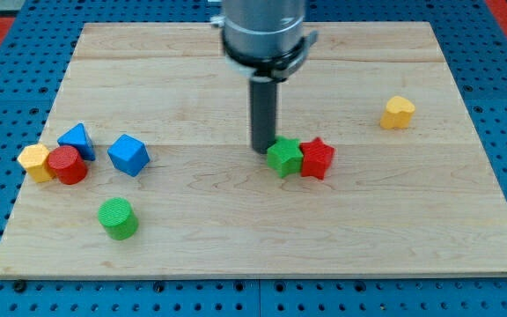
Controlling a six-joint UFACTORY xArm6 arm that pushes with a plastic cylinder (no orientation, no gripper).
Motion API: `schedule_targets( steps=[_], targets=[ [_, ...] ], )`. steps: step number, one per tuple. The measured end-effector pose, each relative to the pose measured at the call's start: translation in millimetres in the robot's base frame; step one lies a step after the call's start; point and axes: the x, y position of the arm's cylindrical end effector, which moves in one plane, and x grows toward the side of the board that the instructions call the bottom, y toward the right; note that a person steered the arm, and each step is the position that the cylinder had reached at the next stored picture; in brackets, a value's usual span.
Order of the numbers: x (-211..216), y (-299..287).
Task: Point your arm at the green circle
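Note:
The green circle [118, 217] is a short green cylinder standing near the board's lower left. My tip [263, 151] rests on the board near the middle, far to the right of the green circle. The tip touches or nearly touches the left side of a green star-like block [283, 157]. A red star-like block [316, 158] sits against the green one's right side.
At the left edge a yellow block [35, 162], a red cylinder [66, 165] and a blue triangle [77, 139] cluster together. A blue cube [129, 154] lies just right of them. A yellow block [398, 113] sits at the right. The wooden board [253, 246] lies on a blue pegboard.

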Motion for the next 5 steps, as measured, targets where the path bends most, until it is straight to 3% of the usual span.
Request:
schedule_targets(
  steps=[2, 3, 5],
  targets=[
    [56.7, 106.0],
    [68.6, 129.2],
    [69.2, -90.8]
  ],
)
